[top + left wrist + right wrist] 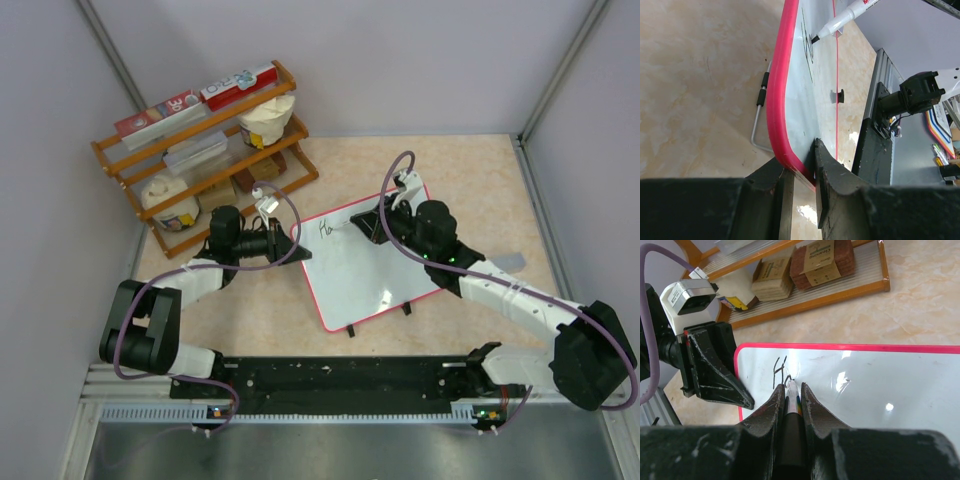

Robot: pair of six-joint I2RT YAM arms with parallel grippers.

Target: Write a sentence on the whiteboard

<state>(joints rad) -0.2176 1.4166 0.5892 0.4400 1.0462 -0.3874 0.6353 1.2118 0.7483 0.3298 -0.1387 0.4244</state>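
beige table (470,180), whiteboard (370,285) rim in left end effector (801,162)

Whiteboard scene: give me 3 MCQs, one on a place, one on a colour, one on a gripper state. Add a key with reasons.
1. Where on the whiteboard is the tip of the marker?
A. Near the corner beside the left gripper
B. Mid-board
C. At the edge nearest the arm bases

2. What colour is the board's rim?
A. Blue
B. Red
C. Black

3. What is the right gripper doing?
A. Hanging open above the board
B. Clamping the board's edge
C. Shut on the marker

Key:
1 A: the tip and the first black letters sit by the corner that the left gripper clamps.
2 B: the rim shows red in all three views.
3 C: the marker's barrel sits clamped between its jaws.
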